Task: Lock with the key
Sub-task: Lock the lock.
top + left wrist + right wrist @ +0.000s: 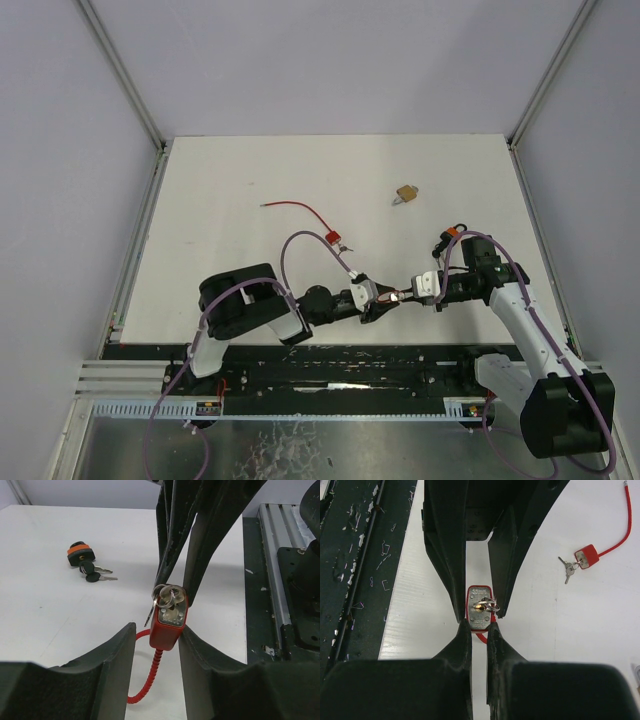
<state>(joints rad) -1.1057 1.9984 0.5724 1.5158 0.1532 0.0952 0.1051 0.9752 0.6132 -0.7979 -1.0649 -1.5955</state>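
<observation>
Even, diffuse light brightens the white table (230,170); shadows beside the red lock (169,620) stay soft. The lock is sharp in both wrist views, the fingers (100,680) flanking it blurred, its keyring (165,598) glinting.

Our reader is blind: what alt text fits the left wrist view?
A red padlock sits between the fingers of the left end effector while the right end effector pinches its body from above. An orange-and-black padlock with keys lies on the white table behind.
</observation>
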